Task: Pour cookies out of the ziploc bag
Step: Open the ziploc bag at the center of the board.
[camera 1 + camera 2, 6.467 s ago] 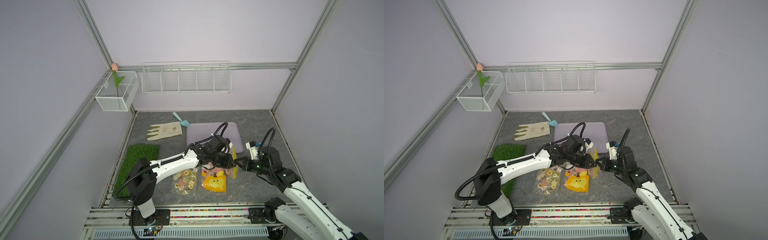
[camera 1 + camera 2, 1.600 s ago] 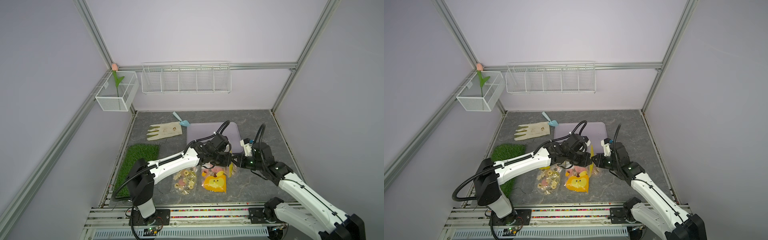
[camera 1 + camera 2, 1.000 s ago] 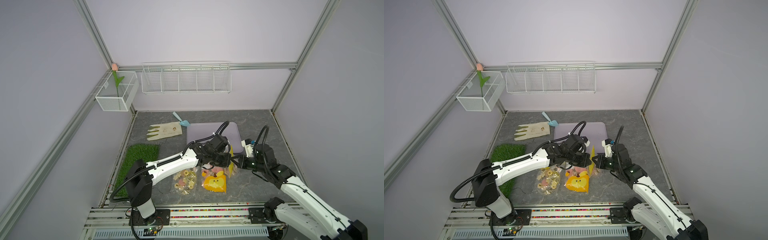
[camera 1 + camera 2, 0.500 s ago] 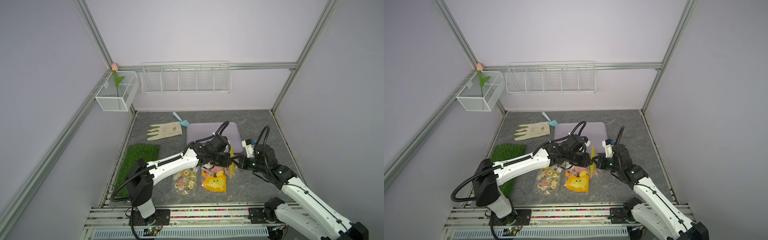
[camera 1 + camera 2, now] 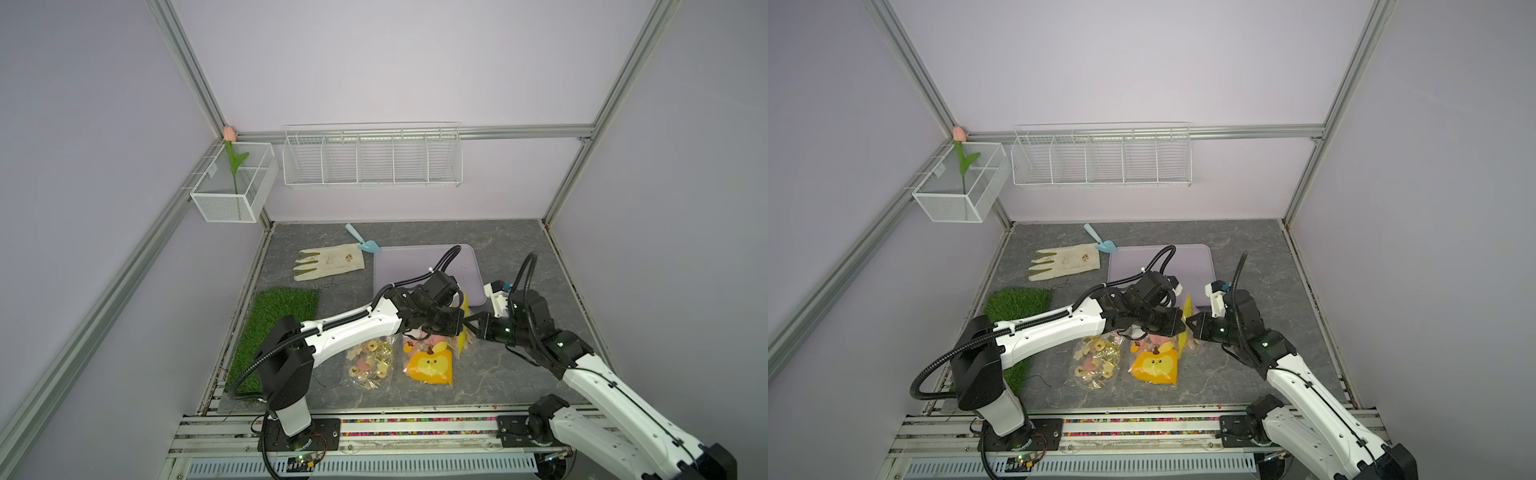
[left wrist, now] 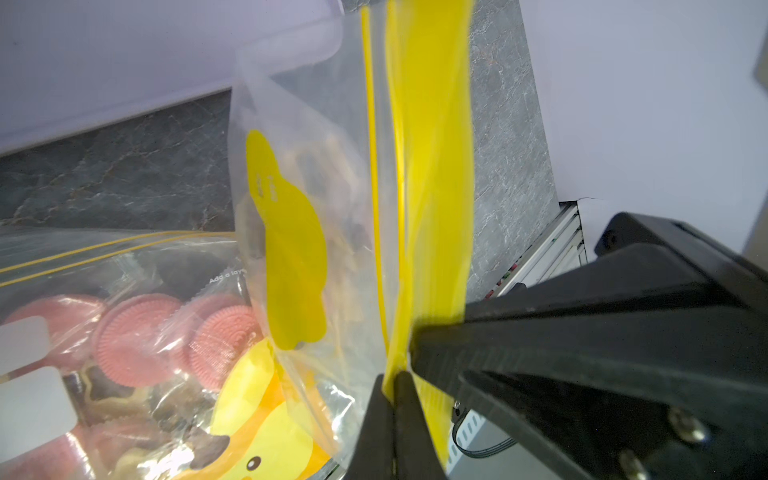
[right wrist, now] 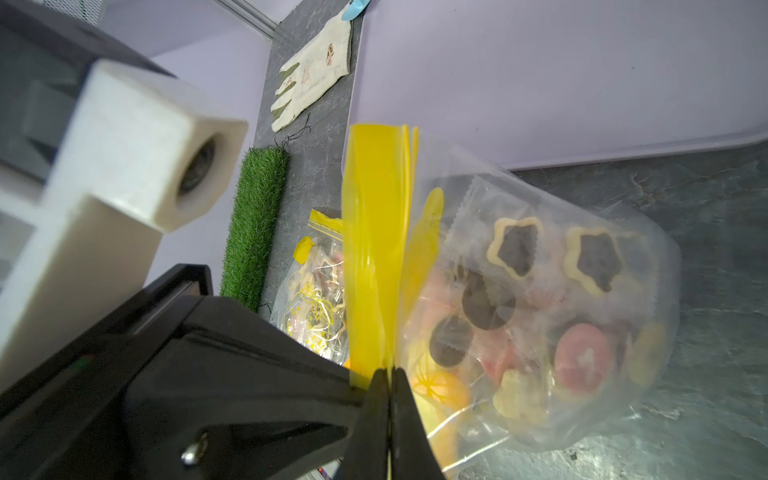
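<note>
The ziploc bag, clear with a yellow zip strip, stands upright on the table between both arms in both top views. Cookies show through it: dark brown pieces, cream star rings and pink discs. My left gripper is shut on the middle of the yellow strip. My right gripper is shut on the same strip from the opposite side. The two grippers meet tip to tip at the bag's top.
Two more bags lie in front: a clear one with biscuits and one with a yellow-orange cartoon face. A lilac tray lies behind. A glove, a blue scoop and a grass mat are at the left.
Over the last seconds the right gripper stayed at the bag's top opposite the left one. In the last second neither arm has visibly moved.
</note>
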